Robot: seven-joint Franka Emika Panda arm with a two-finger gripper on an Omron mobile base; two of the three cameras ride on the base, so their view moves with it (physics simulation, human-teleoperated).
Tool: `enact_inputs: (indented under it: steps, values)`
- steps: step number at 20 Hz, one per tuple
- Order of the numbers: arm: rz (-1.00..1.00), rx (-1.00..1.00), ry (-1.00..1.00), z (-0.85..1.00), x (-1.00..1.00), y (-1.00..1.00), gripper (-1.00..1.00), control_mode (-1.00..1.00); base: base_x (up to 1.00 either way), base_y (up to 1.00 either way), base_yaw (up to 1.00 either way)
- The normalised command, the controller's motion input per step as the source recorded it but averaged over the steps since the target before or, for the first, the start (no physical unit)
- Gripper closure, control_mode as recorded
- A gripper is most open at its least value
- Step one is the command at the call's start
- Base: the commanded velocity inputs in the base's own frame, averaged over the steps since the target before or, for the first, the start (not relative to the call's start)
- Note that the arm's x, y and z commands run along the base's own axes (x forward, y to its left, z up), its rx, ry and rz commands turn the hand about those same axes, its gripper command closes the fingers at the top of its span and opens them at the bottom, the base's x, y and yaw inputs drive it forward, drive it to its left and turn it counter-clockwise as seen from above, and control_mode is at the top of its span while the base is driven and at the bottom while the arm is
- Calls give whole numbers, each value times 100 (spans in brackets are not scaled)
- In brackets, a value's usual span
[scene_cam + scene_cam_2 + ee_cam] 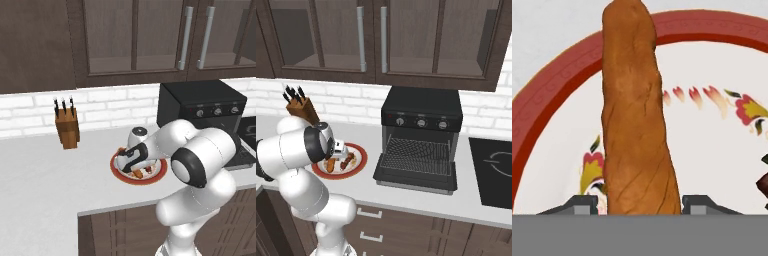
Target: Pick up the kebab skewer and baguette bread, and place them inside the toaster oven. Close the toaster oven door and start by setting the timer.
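Observation:
The baguette bread [637, 115], long and golden-brown, lies on a red-rimmed plate [557, 100] and runs up the middle of the hand view. My gripper [641, 205] is low over the plate, one open fingertip on each side of the loaf's near end. From the left base the gripper [133, 169] covers most of the plate [150, 179]. The kebab skewer [347, 161] lies on the plate [358, 167] beside the baguette bread [330, 165]. The toaster oven [421, 107] stands to the right, its door [416, 181] dropped open and the wire rack [415, 155] showing.
A wooden knife block [67, 127] stands at the back left of the counter. A black cooktop [496, 170] is set into the counter right of the oven. Three round knobs [421, 122] line the oven's front. Wall cabinets hang above.

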Motion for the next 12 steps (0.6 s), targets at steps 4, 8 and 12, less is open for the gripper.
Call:
enact_inputs:
  steps: [4,8,12]
  values:
    - [0,0,0,0,0,0,100,-100,0,0,0]
    - [0,0,0,25,-1,0,100,-100,0,0,0]
    - [-3,0,0,73,-18,-4,100,-100,0,0,0]
